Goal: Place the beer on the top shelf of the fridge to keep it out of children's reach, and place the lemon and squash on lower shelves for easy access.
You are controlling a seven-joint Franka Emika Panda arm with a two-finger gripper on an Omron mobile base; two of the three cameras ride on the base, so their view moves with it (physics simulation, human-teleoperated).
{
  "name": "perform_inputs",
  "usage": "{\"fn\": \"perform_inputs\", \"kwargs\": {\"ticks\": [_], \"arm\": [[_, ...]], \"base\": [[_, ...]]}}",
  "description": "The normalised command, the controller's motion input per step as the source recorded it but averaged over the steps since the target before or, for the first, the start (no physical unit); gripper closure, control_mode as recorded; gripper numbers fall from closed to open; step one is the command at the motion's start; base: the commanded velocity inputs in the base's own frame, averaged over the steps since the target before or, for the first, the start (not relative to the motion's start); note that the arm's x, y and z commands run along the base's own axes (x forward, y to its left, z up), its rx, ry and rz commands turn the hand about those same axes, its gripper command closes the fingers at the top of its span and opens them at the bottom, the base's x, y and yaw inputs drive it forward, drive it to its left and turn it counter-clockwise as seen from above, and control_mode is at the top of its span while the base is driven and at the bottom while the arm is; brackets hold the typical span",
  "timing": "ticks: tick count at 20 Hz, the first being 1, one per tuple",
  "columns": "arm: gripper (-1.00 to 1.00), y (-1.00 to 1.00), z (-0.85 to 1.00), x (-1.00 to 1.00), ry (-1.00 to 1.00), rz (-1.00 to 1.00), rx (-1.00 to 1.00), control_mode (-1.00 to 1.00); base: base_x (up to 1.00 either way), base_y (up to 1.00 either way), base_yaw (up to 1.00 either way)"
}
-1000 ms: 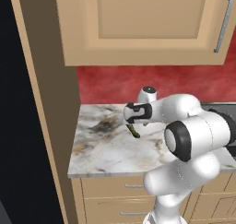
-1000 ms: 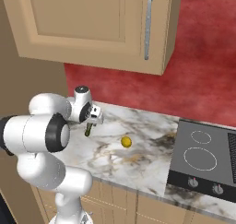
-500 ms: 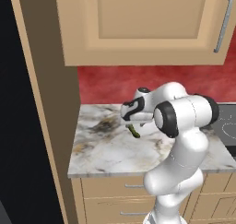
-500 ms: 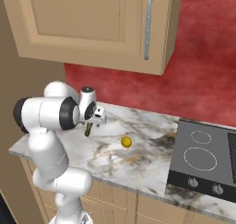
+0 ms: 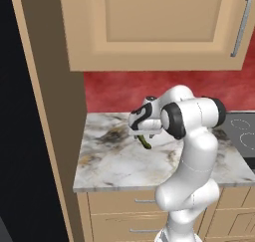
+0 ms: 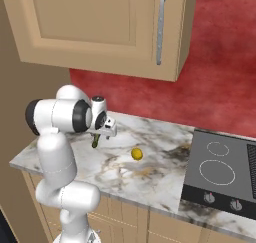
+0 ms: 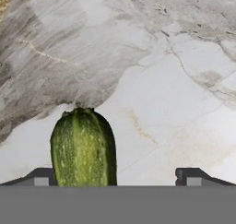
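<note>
The squash (image 7: pixel 82 147), dark green and slim, sits between my gripper's fingertips, close to the left one, with a wide gap to the right one. My gripper (image 7: pixel 117 177) is open and points down at the marble counter (image 5: pixel 109 161). From the base cameras the squash (image 5: pixel 145 142) (image 6: pixel 95 141) pokes out tilted under the gripper (image 5: pixel 141 134) (image 6: pixel 98 135), its lower end at the counter. The lemon (image 6: pixel 136 154) lies on the counter to the right of the gripper. The fridge's black side (image 5: pixel 25 136) fills the far left. The beer and the shelves are out of view.
Tan wall cupboards (image 5: pixel 149 27) hang above the counter in front of a red wall. A black stove top (image 6: pixel 220 172) lies at the right end. A tall tan panel (image 5: pixel 55 111) stands between the counter and the fridge. Drawers (image 5: pixel 124 206) sit under the counter.
The arm's elbow has swung up and to the left over the counter. The gripper stays open at the squash, which has not moved.
</note>
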Motion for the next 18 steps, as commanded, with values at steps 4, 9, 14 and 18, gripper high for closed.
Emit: {"fn": "perform_inputs", "kwargs": {"ticks": [4,9,14,18], "arm": [[-1.00,0.13,-0.37,0.19,0.06,0.00,0.00,-1.00],[1.00,0.12,-0.54,-0.30,0.12,0.00,-0.02,-1.00],[1.00,0.12,-0.51,-0.74,0.02,0.01,-0.04,-1.00],[1.00,0.03,-0.31,-0.65,0.00,0.06,0.00,-1.00]], "base": [[0.00,0.00,0.00],[0.00,0.00,0.00],[0.00,0.00,0.00],[0.00,0.00,0.00]]}}
